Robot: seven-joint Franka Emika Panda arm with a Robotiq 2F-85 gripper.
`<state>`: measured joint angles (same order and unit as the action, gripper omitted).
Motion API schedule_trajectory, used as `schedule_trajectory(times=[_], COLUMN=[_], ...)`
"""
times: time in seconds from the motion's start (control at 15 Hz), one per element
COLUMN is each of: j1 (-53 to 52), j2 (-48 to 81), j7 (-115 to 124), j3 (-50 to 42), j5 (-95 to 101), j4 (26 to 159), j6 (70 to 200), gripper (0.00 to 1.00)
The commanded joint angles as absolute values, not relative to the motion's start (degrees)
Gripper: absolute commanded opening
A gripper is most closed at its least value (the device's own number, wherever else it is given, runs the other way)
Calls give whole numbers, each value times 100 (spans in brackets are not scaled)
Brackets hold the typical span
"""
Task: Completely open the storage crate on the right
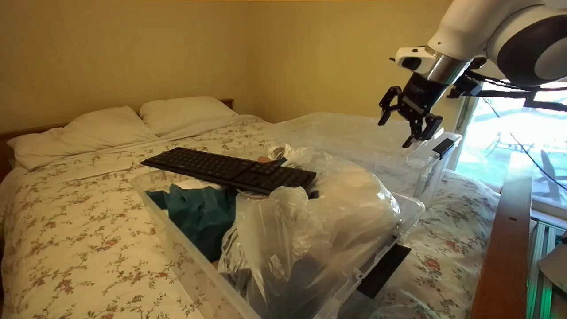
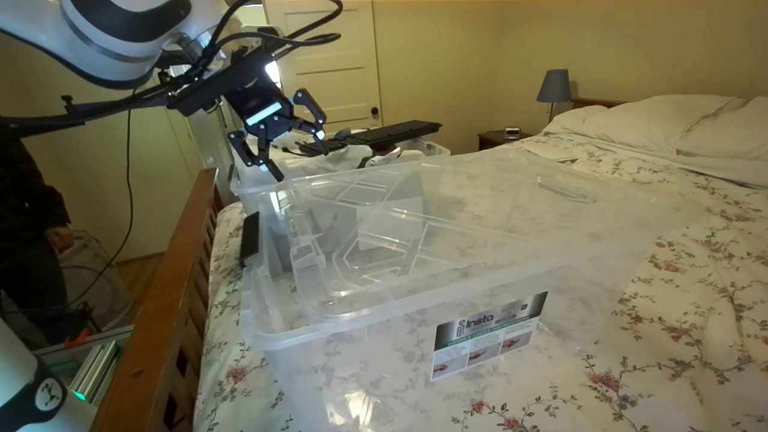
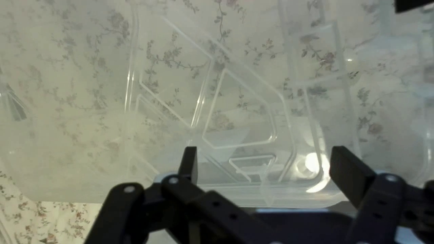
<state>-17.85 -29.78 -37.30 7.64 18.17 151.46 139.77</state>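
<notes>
Crate (image 2: 372, 354) on floral bedspread (image 2: 690, 342), yellow walls (image 2: 444, 78)

"Insta" label (image 2: 489, 337), on clear crate (image 2: 372, 354) (rest blurred)

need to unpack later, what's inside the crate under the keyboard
The crate holds teal fabric and a translucent plastic bag, with the keyboard lying on top. Most of what is beneath them is covered.

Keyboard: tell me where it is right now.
In an exterior view, the keyboard is left of centre, lying across the top of the full crate, with the teal cloth in front of it and the plastic bag at its right end.
</notes>
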Motion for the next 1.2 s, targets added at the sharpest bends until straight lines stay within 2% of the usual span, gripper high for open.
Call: schedule_trajectory(times=[0.0,0.4,0.73,1.13], j1=[-1828,-1980,-2035,-1964], j2=[-3222,-3216,-3372,-3193], j7=[-4042,-4488,-4540,-4298], j3=[595,451,460,569], j5=[1738,1622,1472,1600], j4=[15002,15240,15431,15436], j6=[13265,13342,12906,13312], gripper=[100,100,100,100])
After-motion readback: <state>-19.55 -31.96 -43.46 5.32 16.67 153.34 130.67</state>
